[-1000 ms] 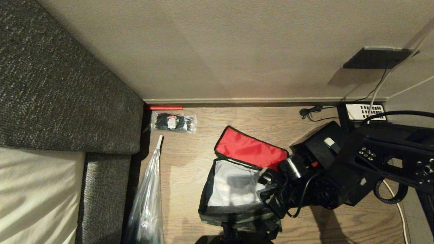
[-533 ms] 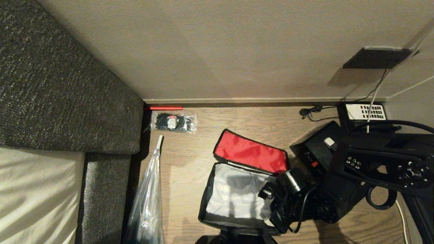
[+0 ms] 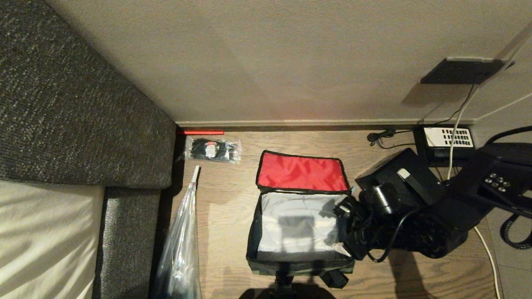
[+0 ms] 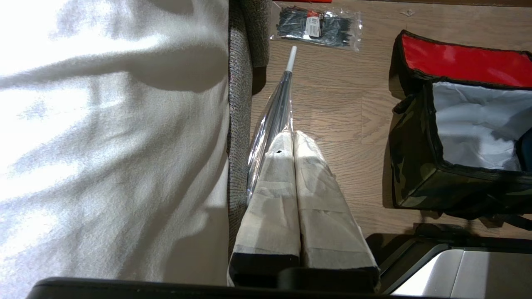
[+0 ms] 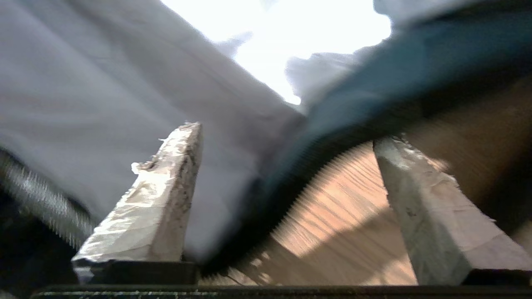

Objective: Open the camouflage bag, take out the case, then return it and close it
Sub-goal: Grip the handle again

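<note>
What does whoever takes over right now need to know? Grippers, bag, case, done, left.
Right gripper: open, straddling the right rim of the boxy green-black-tan camouflage bag, gripping nothing.
Left gripper: shut, parked above the floor by the sofa, left of the bag.
Bag: on the wood floor, red-lined lid flipped back, silver-grey lining empty.
Flat black rectangular case: on the floor right of the bag, partly behind the right arm.
Done: bag opened, case out.
Left: put case back, close lid.
</note>
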Robot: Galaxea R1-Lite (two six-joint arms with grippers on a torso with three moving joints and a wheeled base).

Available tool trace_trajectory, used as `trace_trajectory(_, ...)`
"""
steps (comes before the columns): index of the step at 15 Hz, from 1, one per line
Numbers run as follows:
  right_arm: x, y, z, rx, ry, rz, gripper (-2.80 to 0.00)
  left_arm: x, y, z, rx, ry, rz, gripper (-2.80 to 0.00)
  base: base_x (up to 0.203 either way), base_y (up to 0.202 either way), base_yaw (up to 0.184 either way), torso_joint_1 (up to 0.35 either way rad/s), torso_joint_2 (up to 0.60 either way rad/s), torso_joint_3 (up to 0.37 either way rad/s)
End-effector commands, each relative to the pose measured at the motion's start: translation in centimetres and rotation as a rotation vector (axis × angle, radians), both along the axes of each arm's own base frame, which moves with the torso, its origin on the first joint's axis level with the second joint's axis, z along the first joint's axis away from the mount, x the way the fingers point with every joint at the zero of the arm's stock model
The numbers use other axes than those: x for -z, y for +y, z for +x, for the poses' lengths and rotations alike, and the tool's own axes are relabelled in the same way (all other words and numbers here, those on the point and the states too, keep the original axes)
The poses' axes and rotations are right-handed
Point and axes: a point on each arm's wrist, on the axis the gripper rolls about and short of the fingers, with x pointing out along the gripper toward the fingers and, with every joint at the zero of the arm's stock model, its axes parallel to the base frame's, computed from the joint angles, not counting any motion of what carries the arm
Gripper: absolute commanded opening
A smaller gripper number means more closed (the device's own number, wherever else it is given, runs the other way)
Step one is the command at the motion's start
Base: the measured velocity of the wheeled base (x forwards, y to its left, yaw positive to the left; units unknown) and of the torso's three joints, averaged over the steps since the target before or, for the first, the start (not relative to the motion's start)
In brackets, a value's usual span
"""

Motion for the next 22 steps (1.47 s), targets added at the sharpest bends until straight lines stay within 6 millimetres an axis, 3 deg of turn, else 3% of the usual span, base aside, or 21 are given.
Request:
trace_trajectory(1, -2.0, -1.6, -2.1, 0.024, -0.017, -0.005, 0.00, 0.0, 0.0, 0.0, 0.000, 0.000, 0.000, -2.80, 0.000, 0.000, 0.000, 0.000, 0.00, 0.000)
trace_trajectory(5, -2.9, -3.0, -3.2, 0.069, -0.008, -0.026, 0.00, 0.1, 0.0, 0.0, 0.000, 0.000, 0.000, -2.80, 0.000, 0.000, 0.000, 0.000, 0.00, 0.000)
trace_trajectory(6, -3.4, -2.7, -2.5, 0.088, -0.025, 0.000, 0.00, 0.1, 0.0, 0.0, -0.001, 0.000, 0.000, -2.80, 0.000, 0.000, 0.000, 0.000, 0.00, 0.000)
trace_trajectory(10, -4.7, -0.4, 3.8, 0.141, -0.139, 0.129, 0.00, 0.1, 0.0, 0.0, -0.001, 0.000, 0.000, -2.80, 0.000, 0.000, 0.000, 0.000, 0.00, 0.000)
trace_trajectory(12, -4.9, 0.8, 6.7, 0.082, -0.195, 0.192, 0.00, 0.1, 0.0, 0.0, -0.001, 0.001, 0.000, -2.80, 0.000, 0.000, 0.000, 0.000, 0.00, 0.000)
trace_trajectory(14, -3.7, 1.6, 8.4, -0.062, -0.223, 0.188, 0.00, 0.0, 0.0, 0.0, -0.001, -0.001, 0.000, -2.80, 0.000, 0.000, 0.000, 0.000, 0.00, 0.000)
trace_trajectory(16, -2.5, 2.1, 9.1, -0.208, -0.253, 0.195, 0.00, 0.1, 0.0, 0.0, -0.001, 0.000, 0.000, -2.80, 0.000, 0.000, 0.000, 0.000, 0.00, 0.000)
trace_trajectory(22, -1.9, 2.3, 9.5, -0.246, -0.246, 0.206, 0.00, 0.0, 0.0, 0.0, -0.001, -0.001, 0.000, -2.80, 0.000, 0.000, 0.000, 0.000, 0.00, 0.000)
